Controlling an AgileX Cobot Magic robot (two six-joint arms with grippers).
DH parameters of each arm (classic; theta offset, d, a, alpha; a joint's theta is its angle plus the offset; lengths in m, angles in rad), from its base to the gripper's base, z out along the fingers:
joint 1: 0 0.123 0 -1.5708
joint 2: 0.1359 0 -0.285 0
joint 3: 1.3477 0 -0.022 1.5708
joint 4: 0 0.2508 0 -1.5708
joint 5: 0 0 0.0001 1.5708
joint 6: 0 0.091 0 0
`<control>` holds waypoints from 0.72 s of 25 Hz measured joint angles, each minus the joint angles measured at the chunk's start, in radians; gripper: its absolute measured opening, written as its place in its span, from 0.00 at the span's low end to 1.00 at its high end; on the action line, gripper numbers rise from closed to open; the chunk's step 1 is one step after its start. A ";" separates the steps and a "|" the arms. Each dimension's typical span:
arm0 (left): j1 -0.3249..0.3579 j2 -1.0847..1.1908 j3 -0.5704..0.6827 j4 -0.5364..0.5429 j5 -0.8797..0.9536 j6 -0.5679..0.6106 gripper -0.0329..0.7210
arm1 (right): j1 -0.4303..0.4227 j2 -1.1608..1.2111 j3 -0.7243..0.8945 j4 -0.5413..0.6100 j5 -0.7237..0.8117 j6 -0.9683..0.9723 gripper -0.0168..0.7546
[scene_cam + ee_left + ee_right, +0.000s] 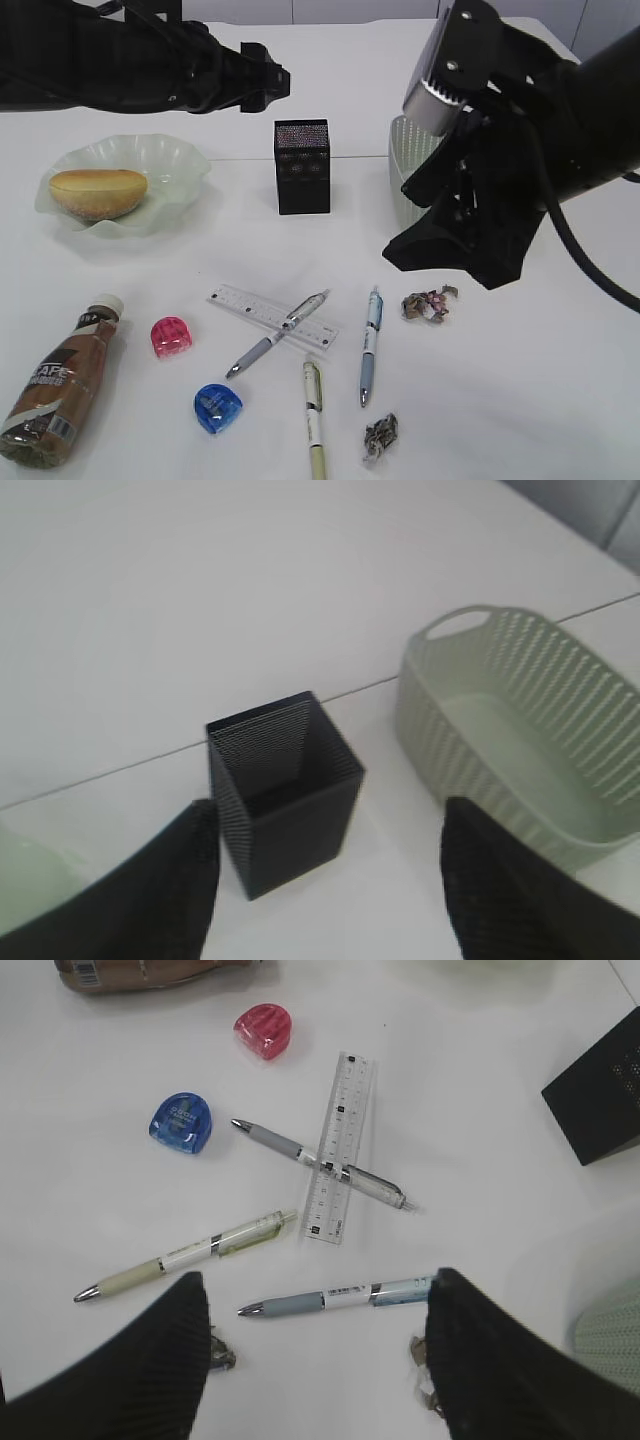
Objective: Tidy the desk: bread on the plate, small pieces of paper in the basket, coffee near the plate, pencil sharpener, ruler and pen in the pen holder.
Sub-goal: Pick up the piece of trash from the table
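Bread (97, 193) is already lying on the plate (125, 180) in the exterior view, so we are judging the loose stationery and paper to be what remains. We are seeing the right gripper (455, 235) hanging above the desk (540, 400), with a crumpled paper scrap (428, 304) just below and in front of it and a blue-banded pen (369, 345) a little to the left. The left gripper (262, 82) is hovering far back, above and behind the pen holder (302, 166), so the right arm is the nearer one for the clutter. The coffee (60, 380) is lying on its side, well apart from the plate.

In the left wrist view we are looking down between widely parted, empty fingers (150, 900) into the pen holder, with the basket (520, 750) to its right.

In the right wrist view the fingers (150, 1380) are standing wide apart and holding nothing. The blue-banded pen is lying between them, its long axis running across the gap from finger to finger, so we are expecting a wrist turn before any pinch. The ruler (338, 1150) is lying further out, crossed by a grey pen (318, 1162).
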 joint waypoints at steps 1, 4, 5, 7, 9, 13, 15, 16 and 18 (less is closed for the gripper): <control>0.000 0.002 0.000 0.002 0.017 -0.036 0.72 | 0.000 0.001 0.000 0.000 0.000 0.000 0.67; 0.000 0.002 0.000 0.005 0.069 -0.154 0.72 | 0.000 0.009 0.000 0.000 0.000 0.000 0.67; 0.000 0.002 0.000 0.005 0.094 -0.186 0.72 | 0.000 0.009 0.000 0.000 0.000 0.002 0.67; 0.000 0.002 0.000 0.008 0.157 -0.257 0.72 | 0.000 0.009 0.000 0.000 0.000 0.002 0.67; 0.000 0.002 0.002 0.014 0.252 -0.312 0.71 | 0.000 0.009 0.000 0.000 -0.002 0.002 0.67; 0.000 0.002 0.028 0.081 0.412 -0.430 0.71 | 0.000 0.009 0.000 0.000 -0.005 0.002 0.66; 0.000 0.002 0.039 0.188 0.452 -0.512 0.71 | 0.000 0.009 0.000 0.000 -0.005 0.002 0.67; 0.000 0.002 0.042 0.243 0.471 -0.555 0.71 | 0.000 0.009 0.000 0.000 -0.006 0.002 0.67; 0.000 0.002 0.042 0.376 0.507 -0.642 0.71 | 0.000 0.009 0.000 0.000 -0.007 0.002 0.67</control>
